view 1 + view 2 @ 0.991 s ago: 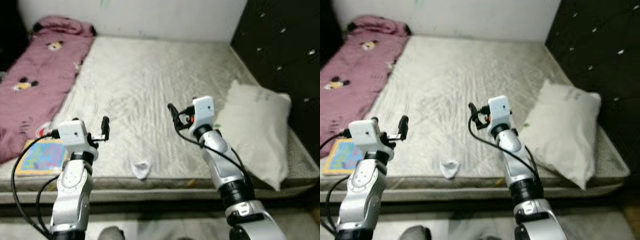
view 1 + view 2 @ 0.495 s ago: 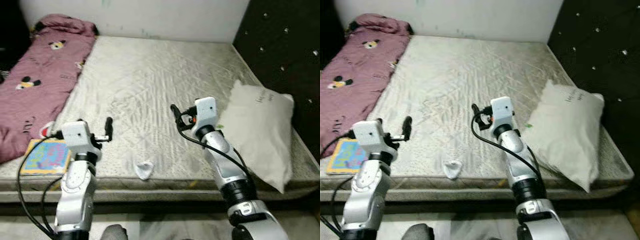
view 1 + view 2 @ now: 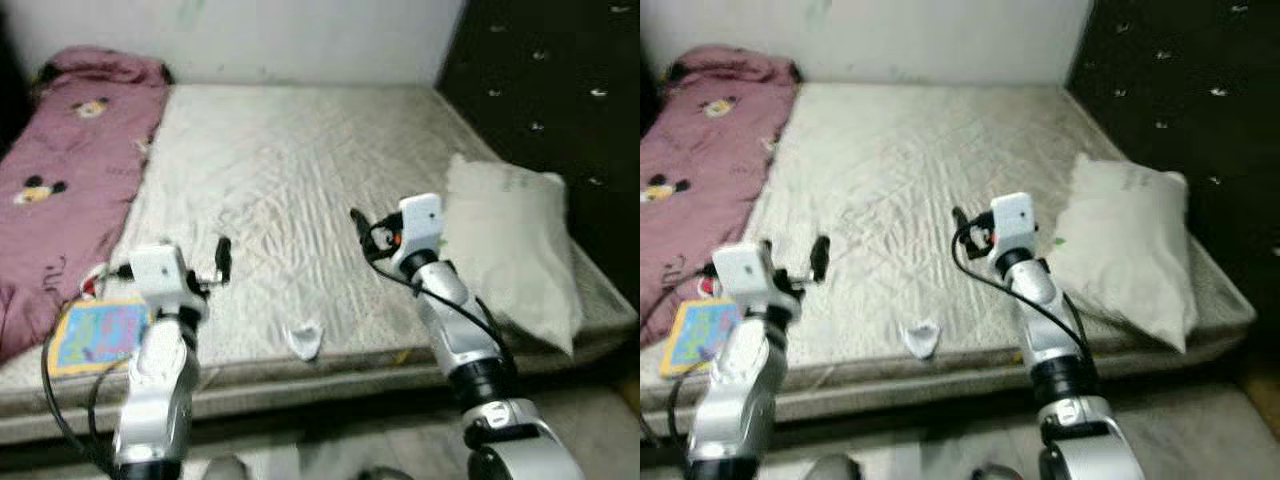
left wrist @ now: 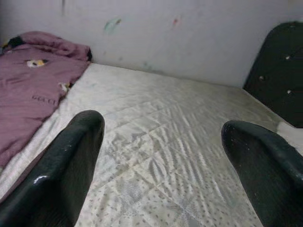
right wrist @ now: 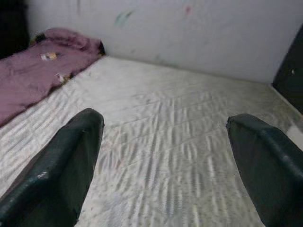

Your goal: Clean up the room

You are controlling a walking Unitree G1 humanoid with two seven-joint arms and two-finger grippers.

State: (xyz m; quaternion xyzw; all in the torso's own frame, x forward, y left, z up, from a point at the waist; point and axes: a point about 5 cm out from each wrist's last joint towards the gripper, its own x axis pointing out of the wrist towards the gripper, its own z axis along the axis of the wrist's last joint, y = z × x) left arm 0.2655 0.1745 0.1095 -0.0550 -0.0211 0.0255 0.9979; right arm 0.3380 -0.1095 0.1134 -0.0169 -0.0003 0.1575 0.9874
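Bare mattress spanned the view, a small white scrap near its front edge between the arms. Left hand and right hand hovered above it, both spread wide and empty. Approach stage, apparently; next, lowering one hand onto the scrap.

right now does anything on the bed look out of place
Yes. A small crumpled white scrap lies at the mattress's near edge, between the two pincers. A colourful book sits at the near left corner beside the pink blanket. The pillow lies askew along the right side.
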